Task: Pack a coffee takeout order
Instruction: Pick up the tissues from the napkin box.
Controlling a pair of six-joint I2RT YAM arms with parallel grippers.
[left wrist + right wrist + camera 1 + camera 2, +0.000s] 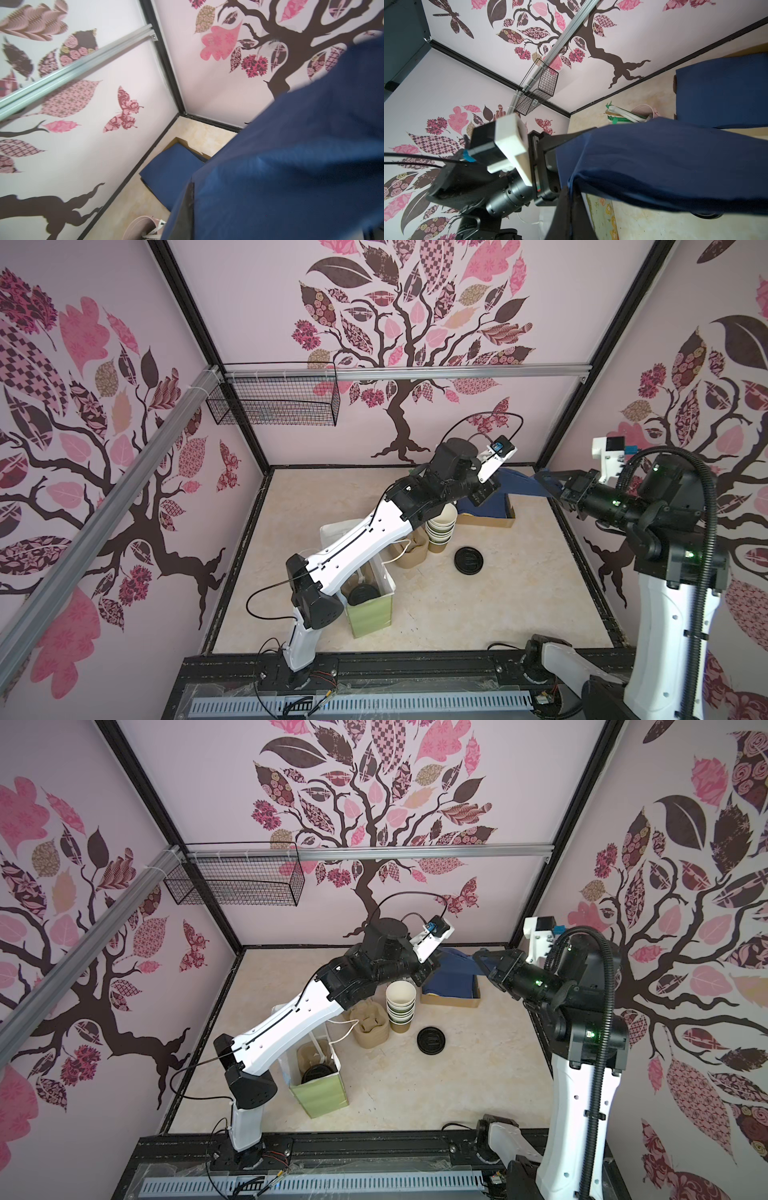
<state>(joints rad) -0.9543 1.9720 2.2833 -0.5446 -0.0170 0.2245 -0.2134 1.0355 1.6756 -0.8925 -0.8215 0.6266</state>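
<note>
Navy napkin hangs stretched between my left gripper and right gripper, both pinched onto it, above the cardboard napkin box. I should free one end, then carry it clear of the cup stack into the pale green paper bag.

We see pale pink walls covered with dark brown tree decals bearing pink and patterned leaves, and a butterfly. Black frame posts run up the corners. An aluminium rail crosses the back wall, and a black wire basket hangs from it near a corner. The floor is beige, marbled and edged in black. The light is soft and even.
</note>
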